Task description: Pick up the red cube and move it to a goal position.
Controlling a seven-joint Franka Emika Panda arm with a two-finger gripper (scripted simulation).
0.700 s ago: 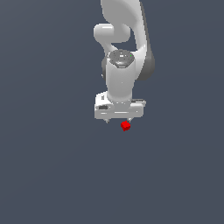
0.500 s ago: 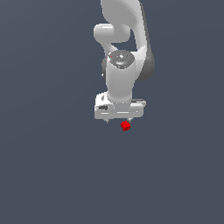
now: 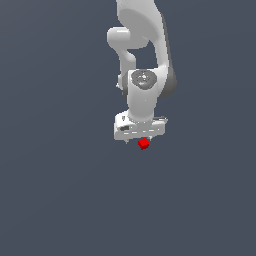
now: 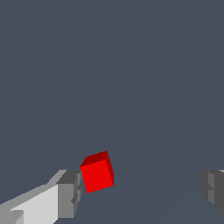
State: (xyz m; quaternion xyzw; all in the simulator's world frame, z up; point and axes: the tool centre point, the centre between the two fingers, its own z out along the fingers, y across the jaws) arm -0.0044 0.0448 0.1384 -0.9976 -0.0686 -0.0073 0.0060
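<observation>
The red cube [image 3: 144, 144] is small and lies on the dark grey floor, just under the white hand of my gripper [image 3: 142, 139] in the exterior view. In the wrist view the red cube [image 4: 97, 173] sits between the open jaws of the gripper [image 4: 142, 192]. It is close beside one grey fingertip [image 4: 70, 193] and far from the other fingertip [image 4: 213, 189]. I cannot tell whether the near fingertip touches it. The jaws stand wide apart and hold nothing. In the exterior view the hand hides most of the fingers.
The white arm [image 3: 145, 55] rises from the hand towards the top of the exterior view. The plain dark grey floor [image 3: 60, 190] spreads all around, with nothing else on it.
The hand has come down slightly over the cube. The red cube has not moved.
</observation>
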